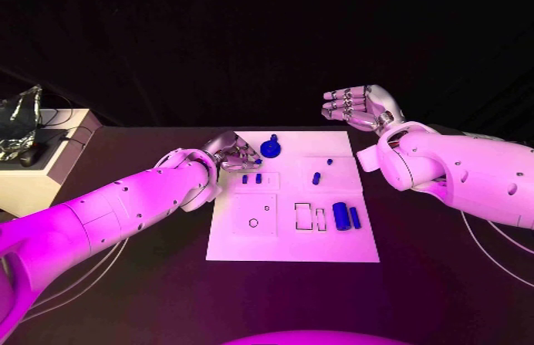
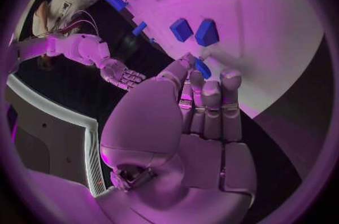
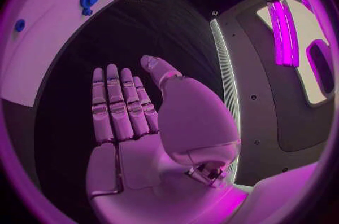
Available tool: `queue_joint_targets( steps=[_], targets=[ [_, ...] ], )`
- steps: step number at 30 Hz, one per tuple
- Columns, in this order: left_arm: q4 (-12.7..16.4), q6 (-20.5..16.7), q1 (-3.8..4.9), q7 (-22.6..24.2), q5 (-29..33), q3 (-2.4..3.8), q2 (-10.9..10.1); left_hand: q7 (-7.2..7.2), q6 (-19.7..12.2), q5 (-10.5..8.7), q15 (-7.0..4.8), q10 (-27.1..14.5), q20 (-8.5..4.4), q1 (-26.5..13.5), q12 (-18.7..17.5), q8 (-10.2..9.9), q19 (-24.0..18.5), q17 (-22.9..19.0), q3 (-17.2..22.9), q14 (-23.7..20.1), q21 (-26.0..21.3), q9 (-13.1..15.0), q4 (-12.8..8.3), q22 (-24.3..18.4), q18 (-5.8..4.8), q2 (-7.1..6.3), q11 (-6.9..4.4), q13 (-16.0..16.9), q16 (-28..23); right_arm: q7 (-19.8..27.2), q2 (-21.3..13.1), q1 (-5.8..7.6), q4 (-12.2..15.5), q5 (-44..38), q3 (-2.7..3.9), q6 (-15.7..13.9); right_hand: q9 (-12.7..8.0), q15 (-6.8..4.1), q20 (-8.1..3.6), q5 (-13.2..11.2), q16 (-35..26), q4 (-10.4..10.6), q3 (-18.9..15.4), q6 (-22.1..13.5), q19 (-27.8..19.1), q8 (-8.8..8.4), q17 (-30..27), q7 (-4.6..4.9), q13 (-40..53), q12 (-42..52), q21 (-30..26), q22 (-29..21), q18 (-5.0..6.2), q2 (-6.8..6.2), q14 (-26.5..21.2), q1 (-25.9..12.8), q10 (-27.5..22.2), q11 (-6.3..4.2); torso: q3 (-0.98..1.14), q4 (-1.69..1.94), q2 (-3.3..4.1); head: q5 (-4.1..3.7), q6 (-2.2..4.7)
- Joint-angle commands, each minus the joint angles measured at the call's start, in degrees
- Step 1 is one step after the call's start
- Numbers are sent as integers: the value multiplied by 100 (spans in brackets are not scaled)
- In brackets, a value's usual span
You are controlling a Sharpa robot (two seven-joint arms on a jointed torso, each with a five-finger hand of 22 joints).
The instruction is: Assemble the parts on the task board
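Observation:
The white task board (image 1: 292, 241) lies in the middle of the table. My left hand (image 1: 231, 152) is at its far left corner and pinches a small blue part (image 2: 203, 69) between thumb and finger, just above the board (image 2: 282, 21). A round blue part (image 1: 271, 146) stands just beside that hand. Two small blue parts (image 1: 251, 179) stand close before it, also seen as two blue parts (image 2: 194, 31). Two more small blue parts (image 1: 316, 178) and two longer blue parts (image 1: 346, 216) sit further right. My right hand (image 1: 358, 107) hangs raised beyond the far right corner, palm (image 3: 134, 122) bare, fingers straight.
A white cabinet (image 1: 39, 171) with a clear crumpled bag (image 1: 20, 120) and cables stands at the table's left edge. Empty rectangular slots (image 1: 309, 215) mark the board's near half. Bare black table (image 1: 145, 283) surrounds the board.

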Motion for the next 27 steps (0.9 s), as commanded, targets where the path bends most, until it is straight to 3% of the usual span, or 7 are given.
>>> queue_joint_targets(
  steps=[1,27],
  targets=[
    [-22,139,0,29,39,4,21,-26,-10,-29,-9,0,2,-8,8,-21,0,9,-46,9,36,-6,-10,291,-97,74,-25,9,9,76,0,-1,11,-32,2,65,9,13,26,29,26,-4,-4,0,-13,21,9,-1,8,19,-24,1,-98,-35,21,-5,11,15,1,-1,2,-3,-5],
    [-190,268,2,-38,-26,1,84,-26,-6,-29,-9,-2,1,-3,5,-19,-2,7,-49,6,37,-5,-18,290,-98,78,-25,10,8,77,3,-1,14,-31,2,66,9,13,26,29,26,-4,-4,0,-13,21,9,-1,8,19,-24,1,-98,-35,21,-5,11,15,-1,-2,1,-16,-40]
  ],
)
